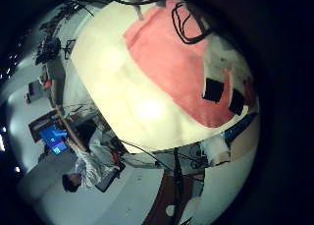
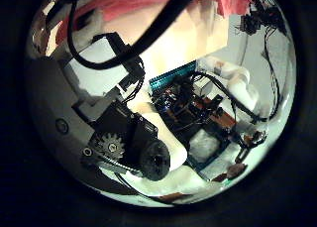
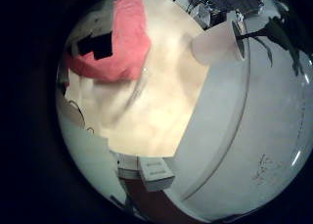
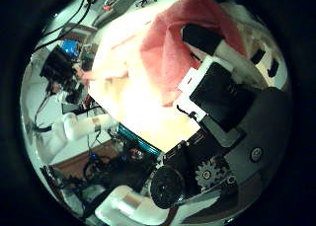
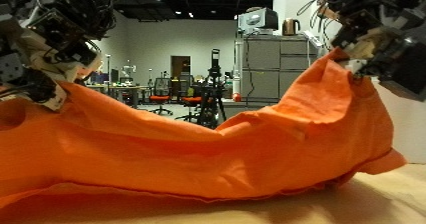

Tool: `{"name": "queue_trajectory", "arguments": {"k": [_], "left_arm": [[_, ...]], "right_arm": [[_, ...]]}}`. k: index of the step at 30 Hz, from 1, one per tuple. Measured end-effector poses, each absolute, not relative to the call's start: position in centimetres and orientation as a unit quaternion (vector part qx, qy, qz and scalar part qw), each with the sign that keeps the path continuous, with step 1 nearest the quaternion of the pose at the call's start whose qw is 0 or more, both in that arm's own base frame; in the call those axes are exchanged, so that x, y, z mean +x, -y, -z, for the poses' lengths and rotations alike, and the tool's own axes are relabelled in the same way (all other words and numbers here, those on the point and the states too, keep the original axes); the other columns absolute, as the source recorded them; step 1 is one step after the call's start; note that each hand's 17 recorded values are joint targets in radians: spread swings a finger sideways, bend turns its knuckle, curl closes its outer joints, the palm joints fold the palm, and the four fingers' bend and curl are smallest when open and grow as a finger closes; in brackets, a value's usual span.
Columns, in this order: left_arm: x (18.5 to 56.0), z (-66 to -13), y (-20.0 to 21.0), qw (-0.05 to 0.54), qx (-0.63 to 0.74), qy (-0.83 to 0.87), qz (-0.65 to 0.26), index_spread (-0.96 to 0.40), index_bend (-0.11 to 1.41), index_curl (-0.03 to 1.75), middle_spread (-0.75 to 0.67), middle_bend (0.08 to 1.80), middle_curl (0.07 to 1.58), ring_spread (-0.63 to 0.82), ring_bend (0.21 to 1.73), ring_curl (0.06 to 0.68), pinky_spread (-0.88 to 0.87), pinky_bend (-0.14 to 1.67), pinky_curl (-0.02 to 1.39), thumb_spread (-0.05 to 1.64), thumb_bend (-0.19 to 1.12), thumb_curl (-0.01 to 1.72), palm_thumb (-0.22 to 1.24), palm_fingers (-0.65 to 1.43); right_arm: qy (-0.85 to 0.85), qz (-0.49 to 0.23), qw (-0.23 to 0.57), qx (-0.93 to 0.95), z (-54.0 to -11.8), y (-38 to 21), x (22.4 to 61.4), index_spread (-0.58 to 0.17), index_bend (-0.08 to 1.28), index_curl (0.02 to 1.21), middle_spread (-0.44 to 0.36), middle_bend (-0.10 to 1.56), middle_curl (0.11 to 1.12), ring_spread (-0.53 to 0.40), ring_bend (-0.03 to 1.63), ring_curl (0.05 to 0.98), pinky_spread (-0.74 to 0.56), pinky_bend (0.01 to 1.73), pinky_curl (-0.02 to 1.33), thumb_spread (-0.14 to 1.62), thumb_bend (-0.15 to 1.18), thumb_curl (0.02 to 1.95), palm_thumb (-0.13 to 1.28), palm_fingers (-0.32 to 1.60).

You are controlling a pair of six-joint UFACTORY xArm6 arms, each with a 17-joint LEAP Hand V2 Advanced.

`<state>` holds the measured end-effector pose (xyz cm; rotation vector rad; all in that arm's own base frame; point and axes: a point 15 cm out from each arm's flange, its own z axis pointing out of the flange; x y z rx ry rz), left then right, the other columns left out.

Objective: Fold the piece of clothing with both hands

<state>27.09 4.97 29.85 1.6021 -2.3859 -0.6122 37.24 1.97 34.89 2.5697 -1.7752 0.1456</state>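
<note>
From the outside view, the left hand (image 5: 53, 34) hangs at the upper corner, its fingers curled onto one raised corner of the orange cloth (image 5: 200, 139). Much of that hand is cut off by the edge, and the pinch itself is partly lost in the folds. The cloth sags in a long dip between the two hands, its lower edge lying bunched on the table (image 5: 360, 206), of which only a pale strip shows. Behind the dip the room is lit and plain to see. At the other corner the right hand (image 5: 380, 34) holds the cloth's second raised corner, fingers closed on it; its upper part also runs out of view.

In the left little finger side palm view the cloth (image 1: 182, 68) is held up over the table (image 1: 128, 97), with dark fingertips (image 1: 212, 88) on its edge. The left thumb side palm view is mostly filled by the hand's own body (image 2: 124, 138); only a scrap of cloth (image 2: 213, 4) shows. The right thumb side palm view shows fingers (image 4: 212, 43) pressed into the gathered cloth (image 4: 168, 48).
</note>
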Motion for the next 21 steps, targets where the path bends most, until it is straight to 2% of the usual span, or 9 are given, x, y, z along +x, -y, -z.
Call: {"name": "queue_trajectory", "arguments": {"k": [8,15,21], "left_arm": [[30.7,-28.8,-6.6,0.12,0.556,0.796,0.208,-0.77,0.46,1.22,-0.44,1.16,0.81,-0.42,1.32,0.514,-0.6,1.22,0.55,0.88,-0.02,0.71,0.79,1.15],[34.9,-27.3,-8.8,0.127,0.583,0.779,0.193,-0.77,0.46,1.23,-0.44,1.16,0.81,-0.42,1.32,0.515,-0.6,1.21,0.56,0.89,-0.02,0.71,0.79,1.15],[38.8,-25.5,-10.7,0.15,0.607,0.76,0.177,-0.78,0.45,1.23,-0.44,1.16,0.8,-0.42,1.32,0.514,-0.6,1.21,0.56,0.89,-0.02,0.7,0.79,1.14]], "right_arm": [[0.578,-0.023,-0.004,0.816,-35.0,-4.9,44.8,-0.256,1.05,0.86,-0.132,1.29,0.75,-0.204,1.37,0.62,-0.28,1.26,0.69,0.95,-0.01,0.72,1.16,1.19],[0.583,0.0,-0.013,0.812,-32.6,-9.2,52.4,-0.254,1.06,0.85,-0.13,1.3,0.74,-0.205,1.38,0.616,-0.27,1.27,0.7,0.95,-0.01,0.74,1.15,1.18],[0.594,-0.005,-0.02,0.804,-29.7,-11.5,56.4,-0.252,1.06,0.85,-0.129,1.31,0.74,-0.201,1.38,0.614,-0.26,1.28,0.71,0.95,-0.01,0.76,1.14,1.18]]}}
